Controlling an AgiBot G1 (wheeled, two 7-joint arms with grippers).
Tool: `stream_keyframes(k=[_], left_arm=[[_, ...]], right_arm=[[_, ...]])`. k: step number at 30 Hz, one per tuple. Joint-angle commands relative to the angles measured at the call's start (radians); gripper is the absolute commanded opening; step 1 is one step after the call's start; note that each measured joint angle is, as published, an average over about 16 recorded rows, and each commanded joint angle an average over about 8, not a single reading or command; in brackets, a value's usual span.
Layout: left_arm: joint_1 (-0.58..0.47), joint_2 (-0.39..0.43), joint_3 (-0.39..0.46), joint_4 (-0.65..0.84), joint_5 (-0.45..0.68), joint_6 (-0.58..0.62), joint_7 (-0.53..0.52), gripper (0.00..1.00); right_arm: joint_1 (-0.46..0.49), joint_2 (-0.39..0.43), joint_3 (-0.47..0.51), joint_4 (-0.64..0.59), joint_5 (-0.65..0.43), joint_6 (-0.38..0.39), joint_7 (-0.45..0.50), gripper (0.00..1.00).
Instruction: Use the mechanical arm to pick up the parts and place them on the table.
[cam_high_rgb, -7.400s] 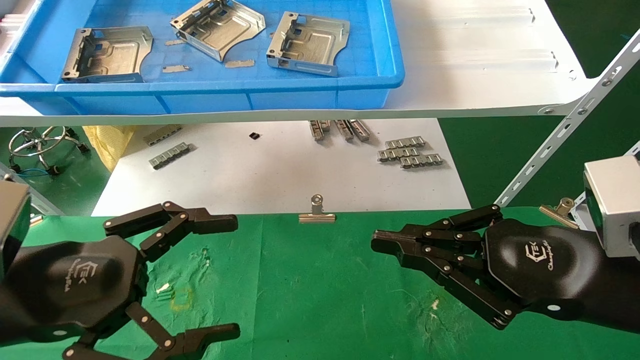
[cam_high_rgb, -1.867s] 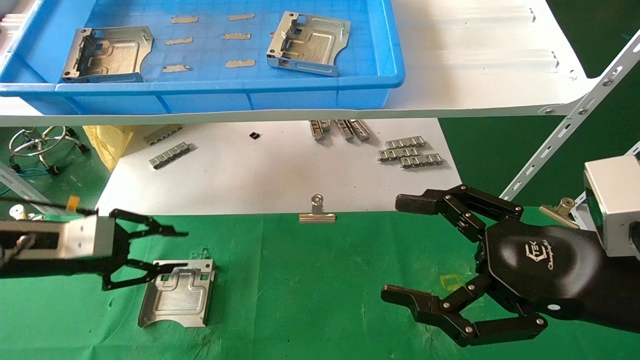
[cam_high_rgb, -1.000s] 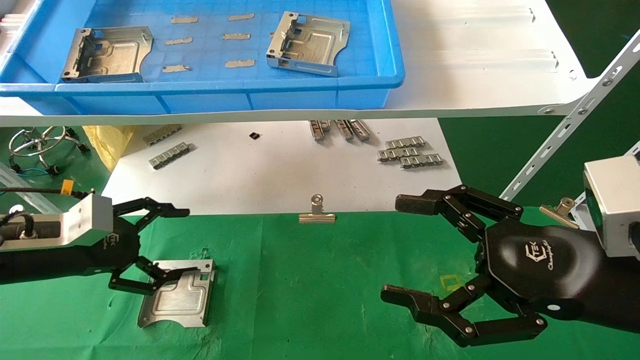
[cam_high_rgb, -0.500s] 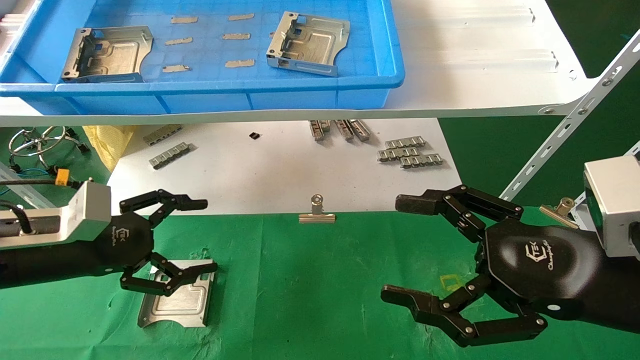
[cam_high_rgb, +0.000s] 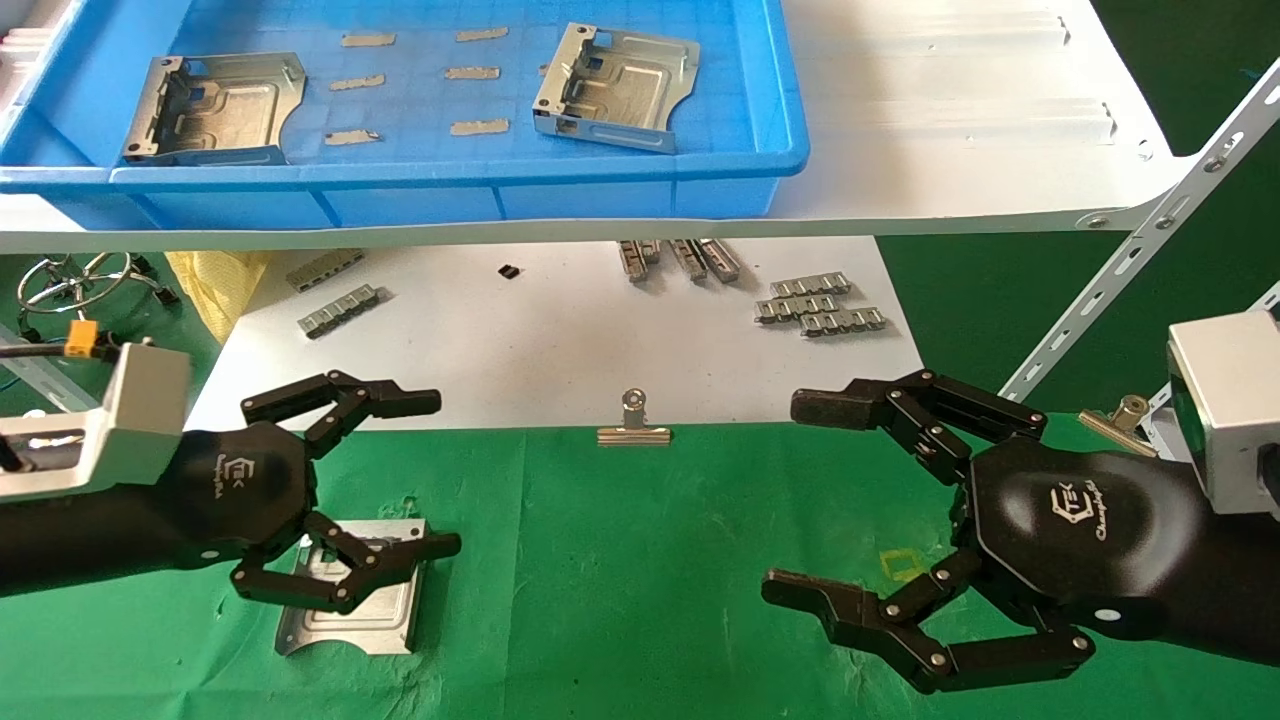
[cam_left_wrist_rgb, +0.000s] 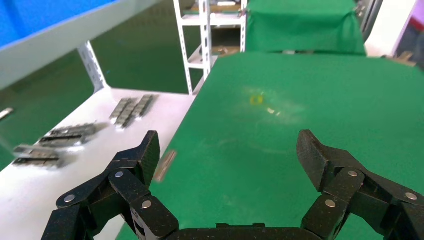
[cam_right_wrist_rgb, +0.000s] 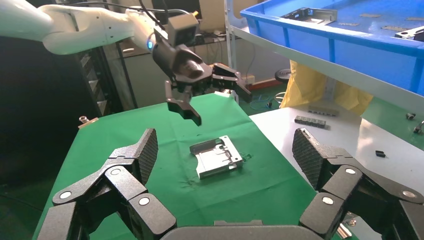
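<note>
One part (cam_high_rgb: 352, 590) lies flat on the bench (cam_high_rgb: 640, 560) near its left edge, recess up, resting free on the green cloth. The left gripper (cam_high_rgb: 380, 480) hangs above it with fingers spread wide and holding nothing; the right wrist view shows clear air between its fingers and the part (cam_right_wrist_rgb: 218, 157), which reads as a release with the arm clear of the bench. The right gripper (cam_high_rgb: 800, 500) hovers over the right side of the bench, also splayed and empty, probably readied for the next pick.

Two more parts (cam_high_rgb: 215, 108) (cam_high_rgb: 615, 88) sit in the blue tray (cam_high_rgb: 450, 185) on the shelf past the far edge, well apart from each other, so the task looks about a third done. Reaching them means lifting over the tray wall; their upturned flanges offer the likeliest hold.
</note>
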Motion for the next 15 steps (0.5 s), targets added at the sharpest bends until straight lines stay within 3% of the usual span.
stream_keyframes(k=[1,15], left_arm=[[0.019,-0.007,-0.020,-0.038,-0.009,-0.003,-0.028,1.00],[0.153,-0.056,-0.162,-0.306,-0.074,-0.028,-0.224,1.00]], right_arm=[[0.000,0.000,0.000,0.000,0.000,0.000,0.000,1.00],[0.000,0.000,0.000,0.000,0.000,0.000,0.000,1.00]])
